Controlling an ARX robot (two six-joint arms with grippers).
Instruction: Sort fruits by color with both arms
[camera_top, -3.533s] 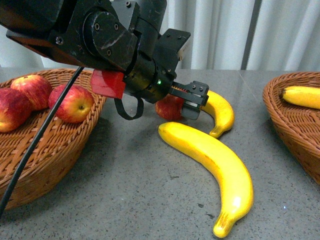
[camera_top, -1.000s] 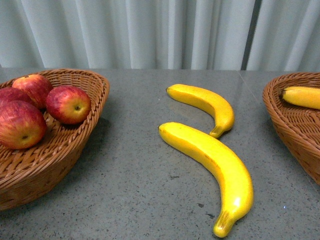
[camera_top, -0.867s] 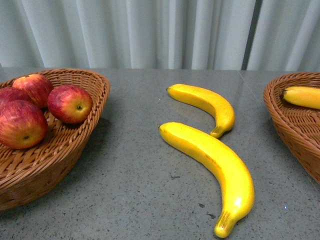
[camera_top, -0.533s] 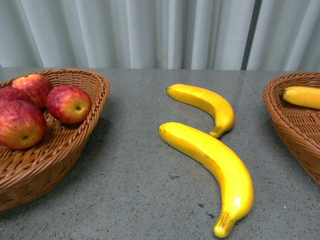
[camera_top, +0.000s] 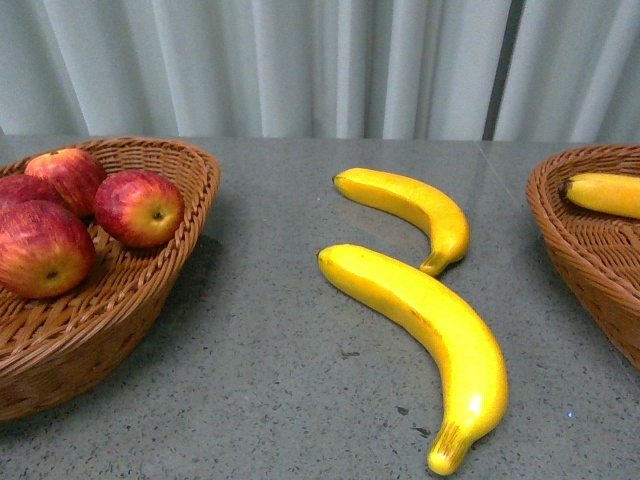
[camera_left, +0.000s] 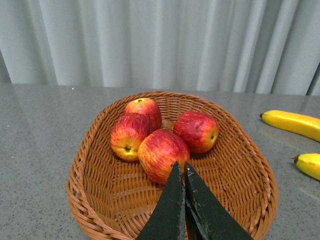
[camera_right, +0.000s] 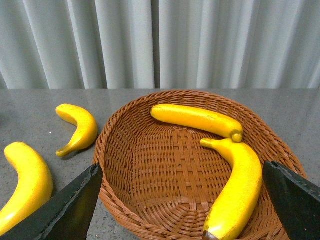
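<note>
Left wrist view had the left fingers (camera_left: 172, 215) pressed together, empty, above the near rim of the left basket (camera_left: 90, 165), where four apples (camera_left: 162, 155) sat clustered. Right wrist view had the right fingers (camera_right: 67, 212) spread wide, holding nothing, over the right basket (camera_right: 165, 165), which held two bananas (camera_right: 197, 119). Between the baskets, on the desk (camera_top: 270, 390), lay a small banana (camera_top: 415, 205) and, just beside it, a large banana (camera_top: 430, 325). No apple was loose, so the red side looked finished and the step in hand seemed to be the yellow. The next move likely called for the right arm to reach one loose banana, straddle its middle and close.
</note>
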